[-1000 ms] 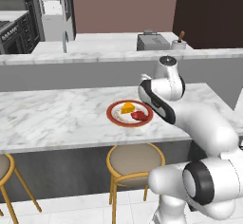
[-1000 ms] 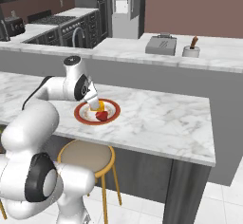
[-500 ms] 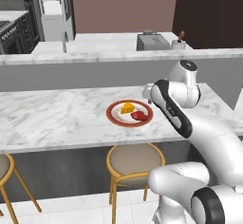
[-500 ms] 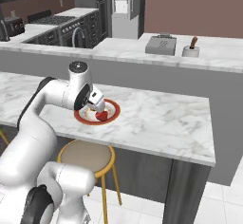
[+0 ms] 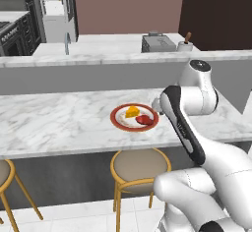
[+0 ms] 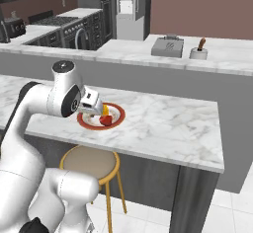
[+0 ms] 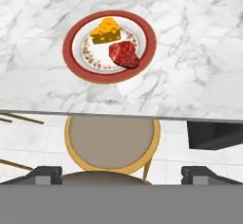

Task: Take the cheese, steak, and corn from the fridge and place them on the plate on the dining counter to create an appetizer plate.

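Right now the round red-rimmed plate (image 7: 143, 42) sits on the long white grey-veined marble dining counter (image 5: 59, 123), near its front edge. On the plate's pale centre lie the orange-yellow cheese wedge (image 7: 106, 31) and the flat dark-red steak (image 7: 124, 54), touching each other. The robot's two-finger gripper (image 7: 121, 173) hangs above the counter's edge with its dark fingertips (image 7: 43, 174) spread wide and nothing between them. Directly below the plate, tucked under the counter, stands a round stool with a tan seat and yellow wooden legs (image 5: 140, 164). On the rear counter rest a grey toaster-like box (image 6: 167, 46) and a small pale pot with a brown handle (image 6: 198, 52).
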